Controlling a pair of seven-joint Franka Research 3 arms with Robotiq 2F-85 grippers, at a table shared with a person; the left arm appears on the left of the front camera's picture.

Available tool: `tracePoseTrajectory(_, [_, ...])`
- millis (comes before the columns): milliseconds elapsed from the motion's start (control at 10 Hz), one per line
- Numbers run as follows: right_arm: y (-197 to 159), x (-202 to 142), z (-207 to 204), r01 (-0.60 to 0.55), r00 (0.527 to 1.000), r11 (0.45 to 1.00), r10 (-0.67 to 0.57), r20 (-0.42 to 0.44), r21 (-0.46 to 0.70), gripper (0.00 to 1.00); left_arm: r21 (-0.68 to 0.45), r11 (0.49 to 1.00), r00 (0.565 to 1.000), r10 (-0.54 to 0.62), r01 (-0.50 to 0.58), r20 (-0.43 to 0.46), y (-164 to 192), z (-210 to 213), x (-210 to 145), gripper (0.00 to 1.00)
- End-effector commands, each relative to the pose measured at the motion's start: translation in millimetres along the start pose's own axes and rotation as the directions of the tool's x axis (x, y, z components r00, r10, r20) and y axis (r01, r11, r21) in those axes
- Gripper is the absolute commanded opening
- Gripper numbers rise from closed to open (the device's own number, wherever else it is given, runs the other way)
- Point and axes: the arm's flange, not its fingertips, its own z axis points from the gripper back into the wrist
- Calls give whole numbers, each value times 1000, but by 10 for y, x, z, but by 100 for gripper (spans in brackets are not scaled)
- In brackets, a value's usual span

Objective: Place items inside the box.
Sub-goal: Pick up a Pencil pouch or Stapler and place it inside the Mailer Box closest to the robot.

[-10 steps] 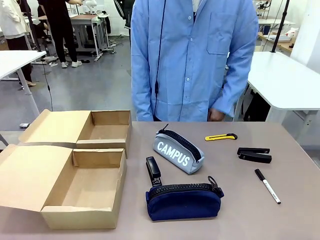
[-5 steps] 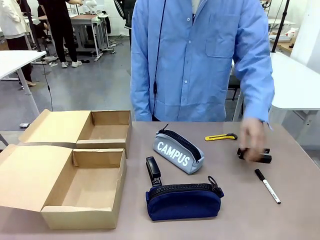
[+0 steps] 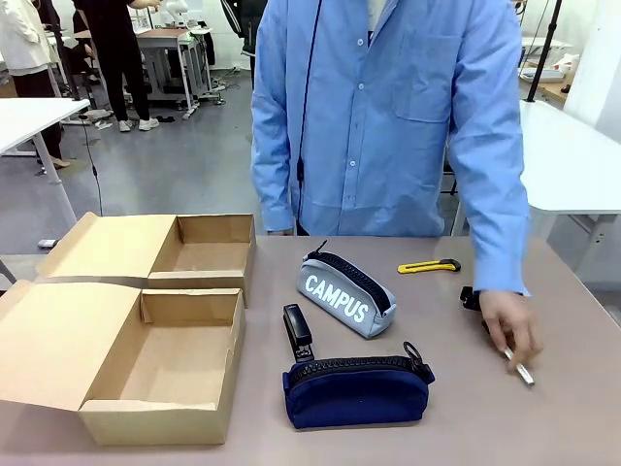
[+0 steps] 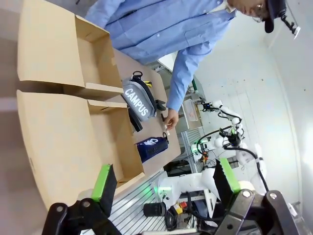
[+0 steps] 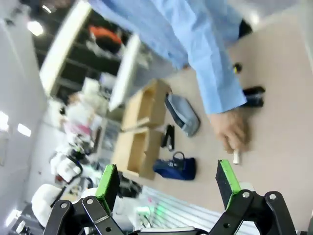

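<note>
The open cardboard box [image 3: 146, 335] stands at the left of the table. To its right lie the grey "CAMPUS" pouch [image 3: 344, 294], a black stapler [image 3: 297, 332] and the navy pouch [image 3: 354, 390]. The yellow utility knife [image 3: 428, 265] lies at the far side. A person's hand [image 3: 511, 325] rests on the marker pen [image 3: 523, 373] at the right, covering most of another black stapler [image 3: 470, 297]. My left gripper [image 4: 165, 179] hangs open high up, short of the box [image 4: 63, 142]. My right gripper [image 5: 167, 179] is open too, well above the hand [image 5: 230, 129] and marker [image 5: 236, 156].
The person in a blue shirt [image 3: 388, 116] stands at the table's far edge, leaning toward the right. Both box compartments hold nothing. A white table [image 3: 563, 155] stands behind at the right, and other people and tables farther back at the left.
The person's hand came down from the body, passed over the right stapler, and now lies on the marker pen nearer me. The items and my left gripper have stayed put; my right gripper is moving.
</note>
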Motion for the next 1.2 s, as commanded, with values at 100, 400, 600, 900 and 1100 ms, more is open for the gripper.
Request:
tracePoseTrajectory(100, [-177, -469, 13, -32, 999, 999, 31, 29, 12, 100, -19, 1000, 1000, -21, 21, 8, -13, 5, 21, 100])
tracePoseTrajectory(400, [-117, -282, -242, -11, 1000, 999, 10, -28, -31, 100, -19, 1000, 1000, -21, 21, 8, -13, 5, 21, 100])
tracePoseTrajectory(600, [223, -41, -790, -96, 982, 991, 80, -171, -94, 100, -19, 1000, 1000, -21, 21, 8, -13, 5, 21, 100])
tracePoseTrajectory(900, [813, -19, -1967, -317, 855, 933, 204, -477, -171, 100, -19, 1000, 1000, -21, 21, 8, -13, 5, 21, 100])
tracePoseTrajectory(1100, [1109, -295, -2550, -536, 613, 843, 347, -710, -51, 100, -19, 1000, 1000, -21, 21, 8, -13, 5, 21, 100])
